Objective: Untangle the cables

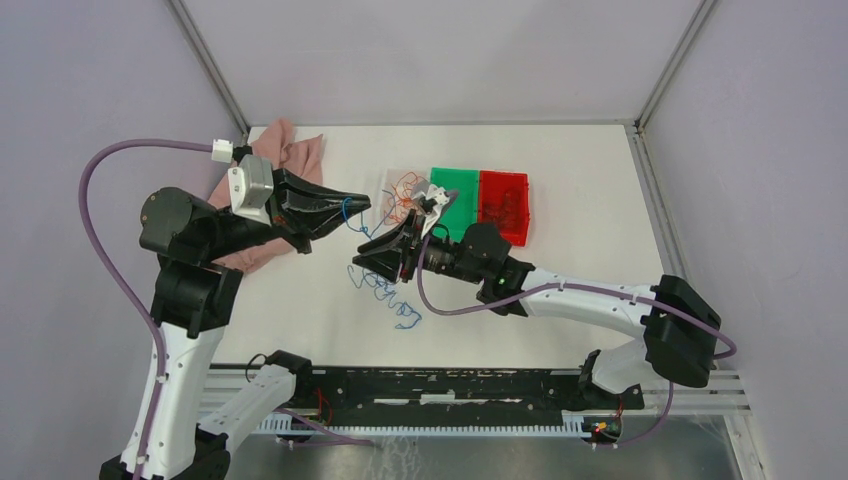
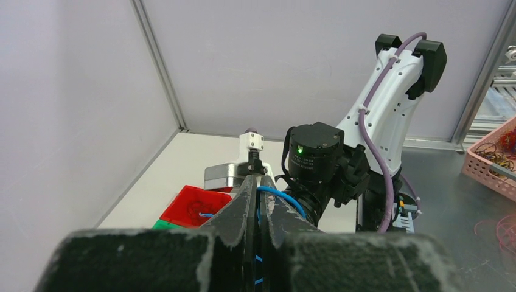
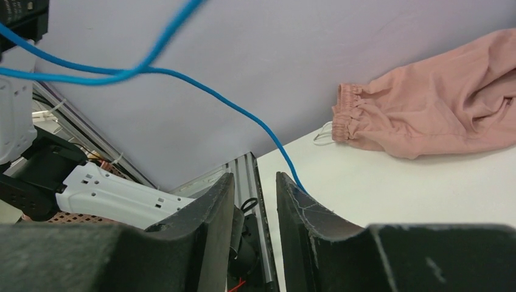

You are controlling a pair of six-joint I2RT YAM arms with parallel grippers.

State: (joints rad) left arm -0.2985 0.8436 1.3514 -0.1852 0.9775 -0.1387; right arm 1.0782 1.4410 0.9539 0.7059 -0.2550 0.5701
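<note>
Blue cable (image 1: 385, 288) hanging from the left gripper (image 1: 362, 199), with the right gripper (image 1: 360, 262) just under it.

On the white table (image 1: 560, 290) a pink cloth (image 1: 290, 150) lies far left, half hidden by the left arm, and green (image 1: 455, 190) and red (image 1: 505, 205) trays sit at centre, partly covered by the right wrist. The left gripper is clamped on the blue cable. The right gripper's jaws stand partly apart with nothing clearly between them; the cable dips behind one finger (image 3: 304, 207), possibly touching it. From the left tip the cable drops to a curly stretch on the table, slanting far-left to near-right. Red cables (image 1: 403, 186) by the green tray are too fine to trace.
</note>
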